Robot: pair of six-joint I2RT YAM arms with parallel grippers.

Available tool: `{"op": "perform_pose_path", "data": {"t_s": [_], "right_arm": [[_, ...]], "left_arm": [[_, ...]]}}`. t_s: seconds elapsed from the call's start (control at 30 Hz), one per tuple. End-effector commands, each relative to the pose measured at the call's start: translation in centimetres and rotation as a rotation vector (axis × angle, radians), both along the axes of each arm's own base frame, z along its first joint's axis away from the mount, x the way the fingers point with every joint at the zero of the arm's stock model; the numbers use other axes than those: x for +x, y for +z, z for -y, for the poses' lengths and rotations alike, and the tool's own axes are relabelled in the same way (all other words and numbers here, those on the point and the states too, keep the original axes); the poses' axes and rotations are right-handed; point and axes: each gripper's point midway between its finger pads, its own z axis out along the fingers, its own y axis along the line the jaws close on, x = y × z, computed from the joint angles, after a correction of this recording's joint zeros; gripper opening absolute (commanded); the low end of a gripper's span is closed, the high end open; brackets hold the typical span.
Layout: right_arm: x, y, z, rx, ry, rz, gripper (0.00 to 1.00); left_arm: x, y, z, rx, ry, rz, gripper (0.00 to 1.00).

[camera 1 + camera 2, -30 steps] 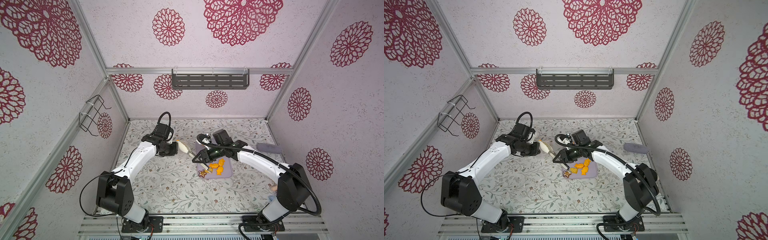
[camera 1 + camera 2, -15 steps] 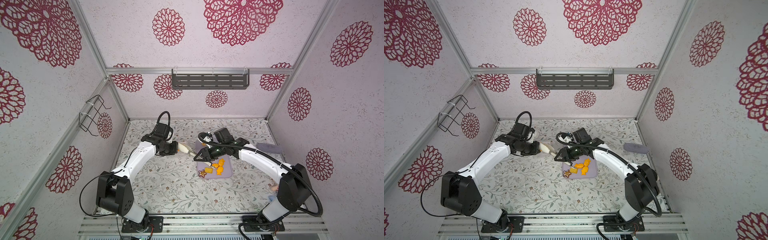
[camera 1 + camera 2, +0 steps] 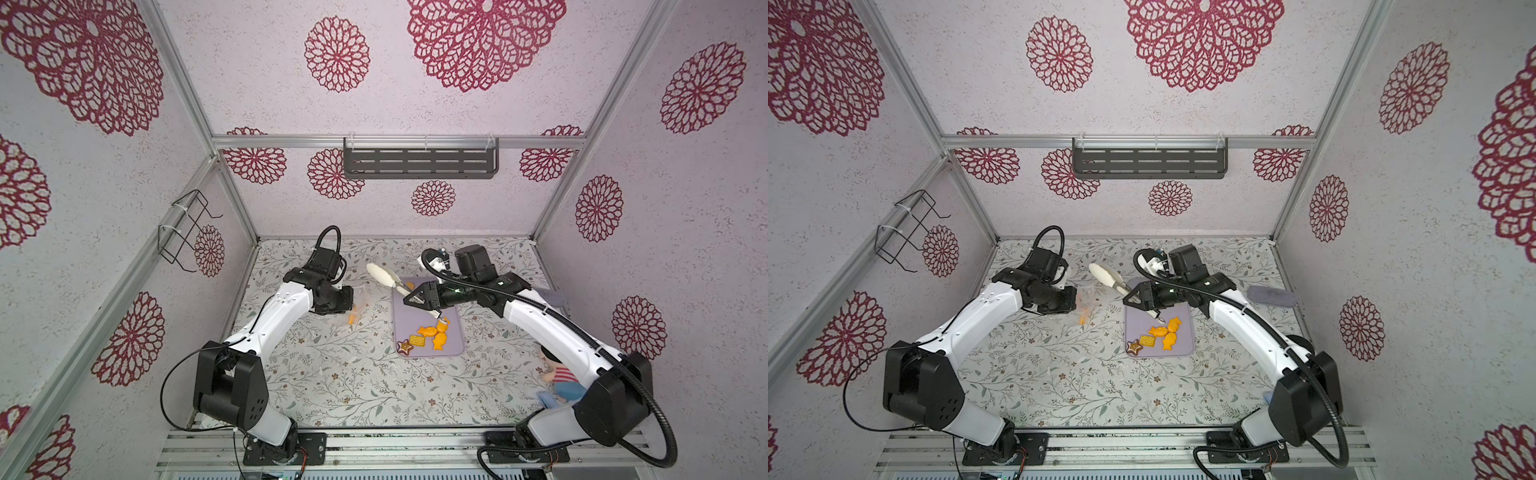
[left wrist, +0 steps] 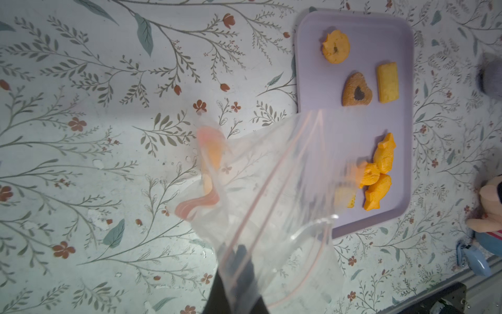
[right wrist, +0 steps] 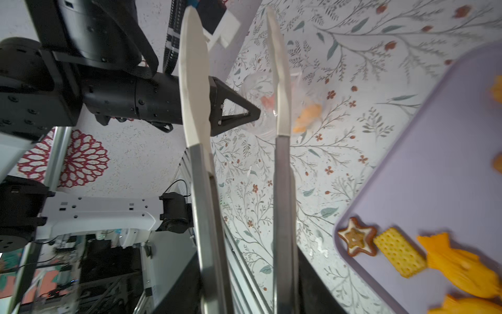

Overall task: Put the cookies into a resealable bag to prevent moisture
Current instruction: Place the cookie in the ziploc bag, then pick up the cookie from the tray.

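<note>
A: Where is the small, crinkly, transparent resealable bag (image 3: 360,299)?

B: In the left gripper (image 5: 255,113), whose jaws are closed on the plastic by the pink seal lines. It hangs over the flower-printed table (image 3: 332,386), between the table's left edge and the flat lavender rectangular tray (image 3: 455,334), near the tray's far-left corner. Whether its bottom touches the surface, I cannot tell.

A: And the small flat cookies (image 3: 1160,336)?

B: An orange piece (image 5: 308,117) shows through the bag's plastic. The rest lie on the tray. Along its near edge there is a brown star (image 5: 357,240) at the near-left corner, a yellow square (image 5: 399,252) just beside it, then orange fish (image 5: 459,266) bunched together. Toward the far edge, apart from one another, lie a brown heart (image 4: 356,89), a round orange biscuit (image 4: 335,46) and a yellow rectangular biscuit (image 4: 387,83).

A: The right gripper (image 3: 411,297)?

B: It grips the handles of metal tongs (image 3: 384,276) with white tips, above the tray's far half. The two arms of the tongs stand apart with nothing between the tips, which point toward the bag past the tray's far-left corner.

A: Anything else on the table?

B: A plush toy (image 3: 559,374) by the right edge toward the near-right corner, and a grey-purple oblong pad (image 3: 1271,296) by the same edge, farther back.
</note>
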Motion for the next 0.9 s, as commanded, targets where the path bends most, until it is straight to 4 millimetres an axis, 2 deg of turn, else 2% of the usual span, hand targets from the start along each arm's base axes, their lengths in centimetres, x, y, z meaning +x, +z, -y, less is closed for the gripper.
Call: {"op": "perform_pose_path", "data": {"t_s": [0.0,0.13,0.23,0.33,0.53,0.87], "right_arm": [[0.2,-0.5,4.1,-0.185,-0.079,0.087,0.46],[1.9,-6.6,10.8,-0.661,-0.193,0.084,0.46],[3.1,-8.5,12.8,-0.822,-0.207,0.109,0.47],[4.6,-9.3,13.7,-0.92,-0.202,0.131,0.47],[7.7,-9.7,11.3,-0.898,-0.149,0.181,0.48],[11.2,-12.3,7.9,-0.968,-0.086,0.211,0.49]], "left_arm": [[0.2,0.3,-1.2,0.062,-0.01,0.007,0.0],[0.2,0.7,-1.2,0.055,-0.009,0.015,0.0],[0.2,0.9,-1.1,0.051,-0.007,0.016,0.0],[0.1,0.8,-1.1,0.047,-0.005,0.01,0.0],[0.2,0.8,-1.1,0.048,-0.005,0.008,0.0],[0.1,0.5,-1.4,0.067,-0.005,-0.007,0.0]]}}
